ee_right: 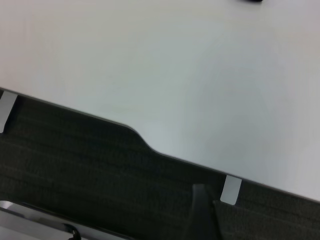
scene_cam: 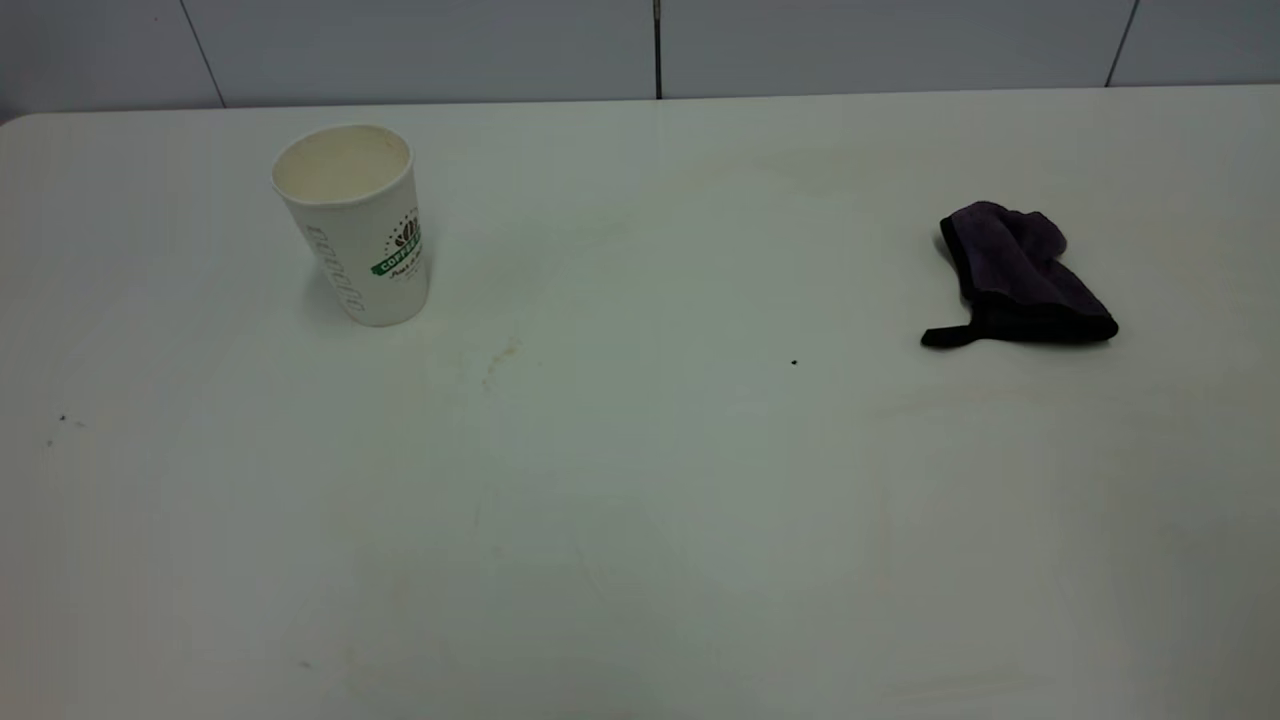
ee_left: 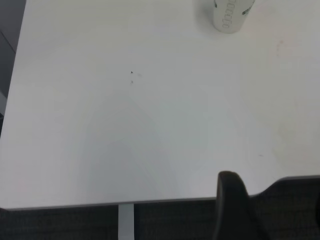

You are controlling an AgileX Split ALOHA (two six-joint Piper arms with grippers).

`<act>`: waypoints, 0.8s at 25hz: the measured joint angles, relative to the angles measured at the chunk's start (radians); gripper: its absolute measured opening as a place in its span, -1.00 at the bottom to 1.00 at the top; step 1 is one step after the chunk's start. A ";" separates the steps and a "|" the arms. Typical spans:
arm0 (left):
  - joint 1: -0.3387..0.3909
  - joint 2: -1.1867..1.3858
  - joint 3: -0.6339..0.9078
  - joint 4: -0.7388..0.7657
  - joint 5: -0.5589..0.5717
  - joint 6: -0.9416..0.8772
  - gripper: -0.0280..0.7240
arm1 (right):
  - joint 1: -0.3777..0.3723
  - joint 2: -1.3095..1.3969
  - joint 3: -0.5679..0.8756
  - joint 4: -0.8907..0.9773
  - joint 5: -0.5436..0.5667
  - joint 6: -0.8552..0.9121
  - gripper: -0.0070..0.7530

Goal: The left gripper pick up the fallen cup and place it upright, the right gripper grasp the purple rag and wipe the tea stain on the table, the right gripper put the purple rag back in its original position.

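The white paper cup (scene_cam: 352,222) stands upright at the far left of the table (scene_cam: 700,520), mouth up and logo facing right; its lower part also shows in the left wrist view (ee_left: 229,15). The purple rag (scene_cam: 1020,275) lies crumpled at the far right, its black loop tab pointing left. Between them, just right of the cup, is a faint yellowish smear of tea stain (scene_cam: 503,352). Neither arm shows in the exterior view. My left gripper (ee_left: 234,210) and my right gripper (ee_right: 201,212) each show only as a dark part over the table's near edge, far from the cup and the rag.
A tiny black speck (scene_cam: 794,362) lies mid-table and two more (scene_cam: 62,418) near the left edge. A grey panelled wall runs behind the table's far edge. Dark floor lies beyond the near edge in both wrist views.
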 joint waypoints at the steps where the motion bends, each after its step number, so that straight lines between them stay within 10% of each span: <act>1: 0.000 0.000 0.000 0.000 0.000 0.001 0.21 | 0.000 0.000 0.000 0.000 0.000 0.000 0.63; 20: 0.000 0.000 0.000 0.000 0.000 0.001 0.21 | -0.072 -0.042 0.006 -0.010 -0.002 -0.005 -0.26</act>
